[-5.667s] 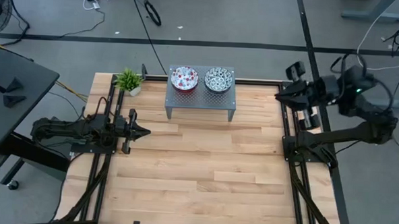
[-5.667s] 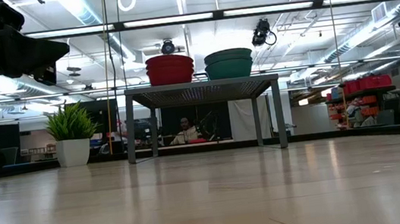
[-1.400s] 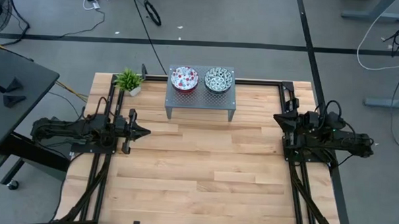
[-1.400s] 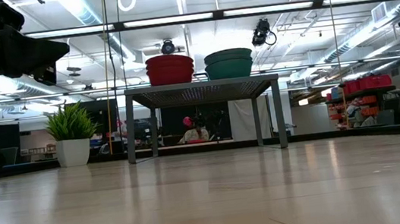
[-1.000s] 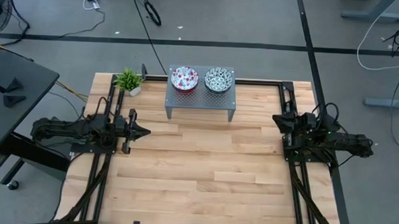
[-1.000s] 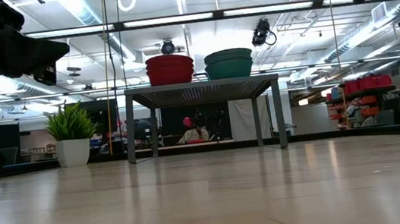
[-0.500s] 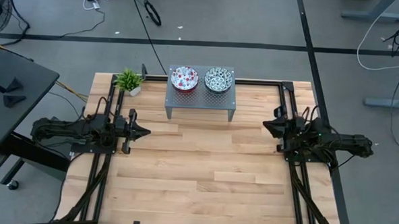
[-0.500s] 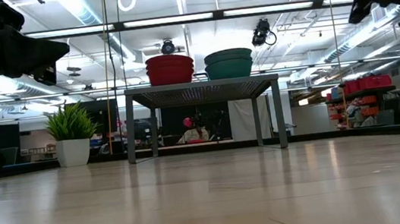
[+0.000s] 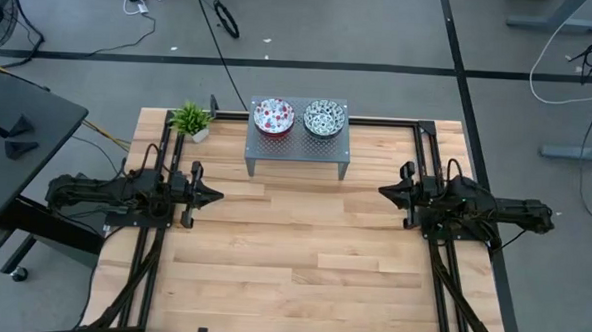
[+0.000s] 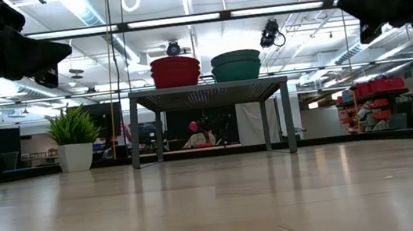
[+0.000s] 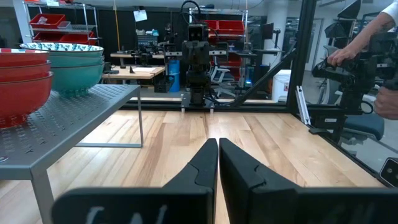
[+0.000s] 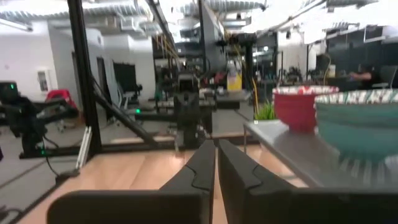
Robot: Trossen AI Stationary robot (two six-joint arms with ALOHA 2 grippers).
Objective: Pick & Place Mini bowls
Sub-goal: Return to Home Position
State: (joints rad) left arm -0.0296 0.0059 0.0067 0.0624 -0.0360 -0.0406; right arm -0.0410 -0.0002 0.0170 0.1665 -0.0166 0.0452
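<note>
While on stand (image 9: 297,152), bowls (image 9: 273,115) apart from right gripper (image 9: 385,191)

There are two stacks of mini bowls: one red stack (image 9: 273,115) and one green stack (image 9: 324,117). Each stack seems to hold three bowls, but the rims are hard to count surely. There is one grey stand (image 9: 297,152), one potted plant (image 9: 191,119), one counter (image 9: 302,266) and two arms, with one left pincer (image 9: 215,195) and one right pincer (image 9: 383,192).
</note>
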